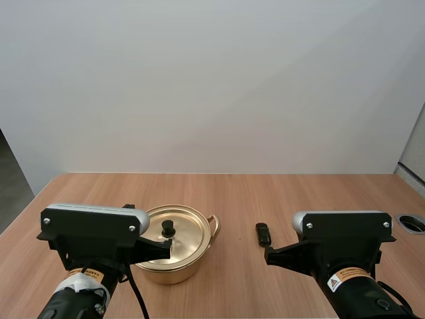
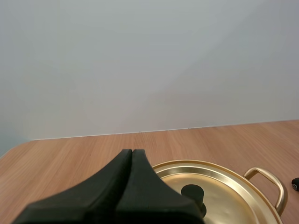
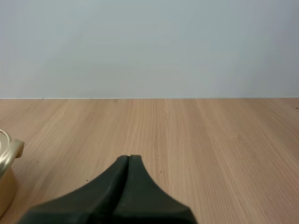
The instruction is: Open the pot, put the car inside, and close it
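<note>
Opening stage: the step in hand, judged not yet begun; nothing is lifted and nothing is held.
Pot (image 1: 174, 256): gold-coloured metal, upright on the table (image 1: 299, 193), in front of my left arm.
Lid (image 1: 182, 238): seated flat on the pot, covering it fully.
Knob (image 2: 192, 192): black, at the lid's centre, upright and free of any contact.
Side handle (image 2: 271, 178): gold loop on the pot's side that faces the car.
Car (image 1: 263, 233): small, dark, lying on the table to the right of the pot, apart from it and just ahead of my right arm.
Left end effector (image 2: 132, 152): fingers pressed together as one dark wedge, gripping nothing; it hangs by the pot's left side, with the knob to the right of its tip.
Right end effector (image 3: 129, 157): fingers likewise together, empty, above bare table, with the pot's handle off to its side.
Next move, as a judgement: the left fingers need to part, straddle the knob, pinch it and raise the lid straight up, then set it aside clear of the pot's mouth.
Following need: the right fingers must spread and come down over the car, which is narrow and low, so alignment along its length looks important.
</note>
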{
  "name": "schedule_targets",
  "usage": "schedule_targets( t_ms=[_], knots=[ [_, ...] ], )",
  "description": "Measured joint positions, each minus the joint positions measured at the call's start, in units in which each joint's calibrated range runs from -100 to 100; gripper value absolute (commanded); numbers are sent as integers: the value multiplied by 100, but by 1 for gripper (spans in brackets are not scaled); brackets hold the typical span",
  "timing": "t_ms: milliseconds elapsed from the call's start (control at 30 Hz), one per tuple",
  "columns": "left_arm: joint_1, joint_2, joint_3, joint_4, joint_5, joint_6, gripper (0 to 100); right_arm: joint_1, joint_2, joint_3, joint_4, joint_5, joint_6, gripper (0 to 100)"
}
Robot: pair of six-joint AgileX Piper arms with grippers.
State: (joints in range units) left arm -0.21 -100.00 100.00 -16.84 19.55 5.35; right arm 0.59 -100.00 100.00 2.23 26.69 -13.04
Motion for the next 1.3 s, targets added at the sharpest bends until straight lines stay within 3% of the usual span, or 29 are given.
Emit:
schedule_targets(
  t_ms=[67,167,300,467,600,733,867,1033,1167,1300],
  knots=[
    [0,0,0,0,0,0,1,-12,0,0,0,0,0,0],
    [140,0,0,306,-493,-285,1,-105,0,0,-291,372,254,0],
    [146,0,0,1011,-1068,-866,1,-105,0,0,-728,388,377,0],
    [146,0,0,1443,-1082,-1334,1,-105,0,0,-754,388,377,0],
    [146,0,0,1457,-1588,-1225,1,-105,0,0,-854,13,377,0],
    [146,0,-401,1457,-2613,-704,0,-105,0,0,-1398,-990,321,0],
    [146,0,-1195,1167,-3116,-113,0,-105,0,-234,-2081,-2024,0,0],
    [170,510,-2200,394,-2629,637,0,-65,2,-1189,-2895,-2364,0,0],
    [270,1238,-2772,-274,-1587,1225,0,-57,107,-1919,-3126,-1705,-74,0],
    [330,2039,-3091,-980,-560,1819,0,-57,370,-2198,-2860,-643,-584,0]
  ],
)
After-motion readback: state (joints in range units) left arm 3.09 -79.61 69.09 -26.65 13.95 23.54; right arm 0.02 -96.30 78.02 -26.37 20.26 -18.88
